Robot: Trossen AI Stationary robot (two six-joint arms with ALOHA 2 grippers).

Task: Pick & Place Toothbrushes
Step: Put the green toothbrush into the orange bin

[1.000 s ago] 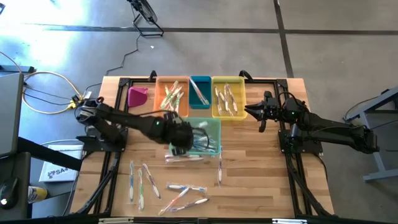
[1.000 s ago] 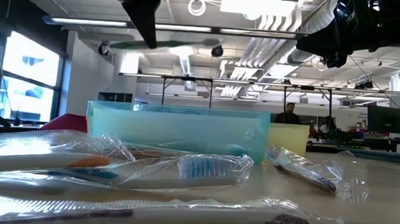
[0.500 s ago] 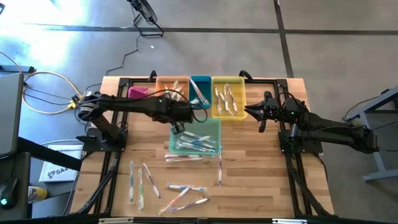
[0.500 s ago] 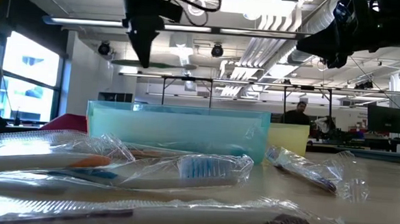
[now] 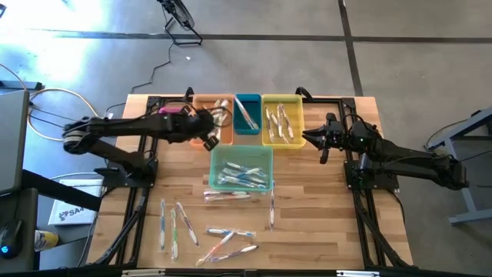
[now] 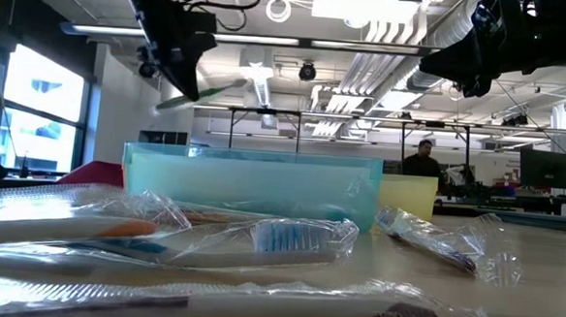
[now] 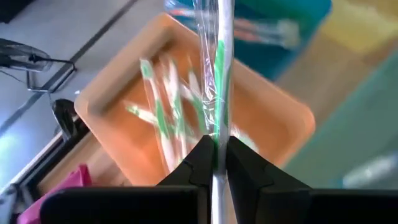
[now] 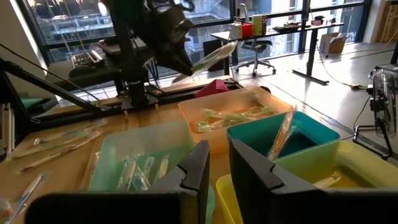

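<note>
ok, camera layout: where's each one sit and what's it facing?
High: overhead, straight down; both arms, table.
Low: tabletop level, across wrapped toothbrushes toward the room; arms overhead.
Left wrist: above the orange bin, left pincer shut on a green toothbrush.
Right wrist: right pincer, facing the bins.
Shared: orange bin in high and both wrists.

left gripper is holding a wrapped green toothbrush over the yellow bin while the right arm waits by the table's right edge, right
Not quite. The left gripper does hold the clear-wrapped, green-accented plastic toothbrush, but over the orange rectangular plastic bin, not the yellow one, as the left wrist view shows. The right gripper does wait near the table's right edge.
</note>
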